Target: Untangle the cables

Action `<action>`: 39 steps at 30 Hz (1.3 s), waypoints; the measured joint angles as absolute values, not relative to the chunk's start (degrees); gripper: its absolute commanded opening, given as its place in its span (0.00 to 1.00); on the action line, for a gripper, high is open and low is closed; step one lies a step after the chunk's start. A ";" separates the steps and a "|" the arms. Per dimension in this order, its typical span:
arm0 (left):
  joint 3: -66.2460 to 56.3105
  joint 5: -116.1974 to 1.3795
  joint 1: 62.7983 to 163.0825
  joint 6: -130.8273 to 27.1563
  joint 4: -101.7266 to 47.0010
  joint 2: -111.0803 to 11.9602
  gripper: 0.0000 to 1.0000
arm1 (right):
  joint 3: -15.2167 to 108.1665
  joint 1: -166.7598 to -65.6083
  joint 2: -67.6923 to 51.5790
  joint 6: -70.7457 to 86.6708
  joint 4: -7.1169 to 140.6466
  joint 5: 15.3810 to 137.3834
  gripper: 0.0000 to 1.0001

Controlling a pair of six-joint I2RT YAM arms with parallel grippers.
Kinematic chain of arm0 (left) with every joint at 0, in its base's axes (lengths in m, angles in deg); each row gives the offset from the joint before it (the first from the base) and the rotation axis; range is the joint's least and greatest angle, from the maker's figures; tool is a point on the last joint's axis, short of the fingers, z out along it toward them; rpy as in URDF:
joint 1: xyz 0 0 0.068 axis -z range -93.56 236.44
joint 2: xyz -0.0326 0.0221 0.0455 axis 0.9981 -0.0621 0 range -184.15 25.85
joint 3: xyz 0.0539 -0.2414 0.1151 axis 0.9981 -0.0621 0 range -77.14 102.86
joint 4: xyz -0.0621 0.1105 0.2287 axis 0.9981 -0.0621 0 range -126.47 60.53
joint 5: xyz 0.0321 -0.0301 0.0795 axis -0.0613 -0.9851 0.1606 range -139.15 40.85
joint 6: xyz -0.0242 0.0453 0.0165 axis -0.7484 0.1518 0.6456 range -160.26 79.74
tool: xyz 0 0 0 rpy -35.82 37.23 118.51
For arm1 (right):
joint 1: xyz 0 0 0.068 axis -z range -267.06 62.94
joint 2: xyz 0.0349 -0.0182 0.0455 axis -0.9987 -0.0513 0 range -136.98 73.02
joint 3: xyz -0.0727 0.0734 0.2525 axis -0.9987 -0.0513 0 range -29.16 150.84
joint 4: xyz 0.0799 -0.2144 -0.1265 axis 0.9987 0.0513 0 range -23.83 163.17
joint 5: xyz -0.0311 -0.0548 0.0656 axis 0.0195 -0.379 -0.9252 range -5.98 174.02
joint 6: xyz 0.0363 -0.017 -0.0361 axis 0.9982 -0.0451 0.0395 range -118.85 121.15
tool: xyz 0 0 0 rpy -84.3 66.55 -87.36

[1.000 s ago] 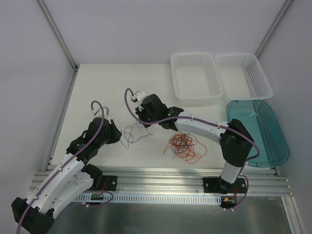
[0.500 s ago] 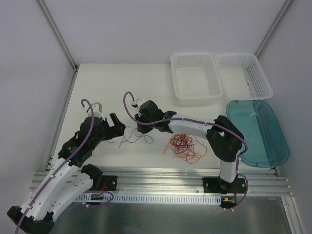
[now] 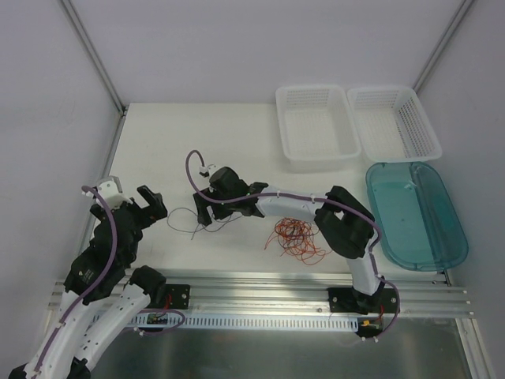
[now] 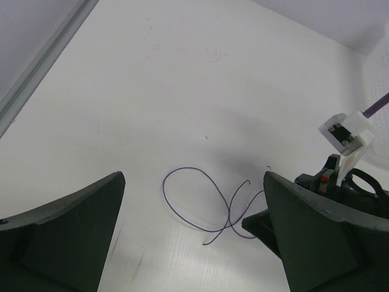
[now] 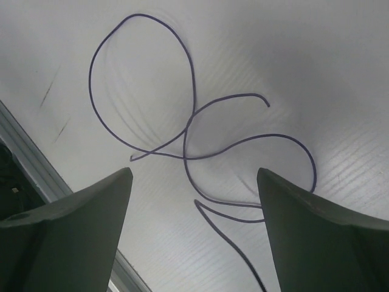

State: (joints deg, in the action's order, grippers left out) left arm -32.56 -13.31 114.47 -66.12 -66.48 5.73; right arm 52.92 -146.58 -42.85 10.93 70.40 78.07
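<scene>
A dark thin cable point(image 3: 186, 219) lies loose in curly loops on the white table between my two grippers. In the left wrist view the dark cable point(image 4: 185, 168) rests flat ahead of my left gripper point(image 4: 193, 182), which is open and holds nothing. My left gripper point(image 3: 146, 201) sits to the left of the strand. My right gripper point(image 3: 207, 209) hovers just over its right end, open and empty, with the dark cable point(image 5: 276, 135) on the table under the right gripper point(image 5: 193, 176). A tangle of red-orange cables point(image 3: 297, 237) lies to the right, untouched.
Two white mesh baskets point(image 3: 316, 130) point(image 3: 393, 122) stand at the back right. A teal tray point(image 3: 417, 213) lies at the right edge. An aluminium rail point(image 3: 260, 296) runs along the near edge, and the right arm point(image 4: 340, 182) shows in the left wrist view.
Both grippers have opened and let go of the dark cable, which now lies on the table. The left arm has drawn back to the left; the right gripper has shifted left.
</scene>
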 measured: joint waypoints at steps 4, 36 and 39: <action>-34.64 -10.67 114.47 -65.95 -67.68 7.48 0.99 | 55.85 -147.79 -43.97 11.85 70.79 79.77 0.91; -35.84 -8.11 114.06 -63.74 -68.38 7.39 0.99 | 68.99 -154.96 -55.31 19.10 85.59 103.73 0.67; -35.86 -8.13 114.08 -63.74 -68.38 7.63 0.99 | 69.67 -155.22 -55.92 18.80 86.27 105.04 0.54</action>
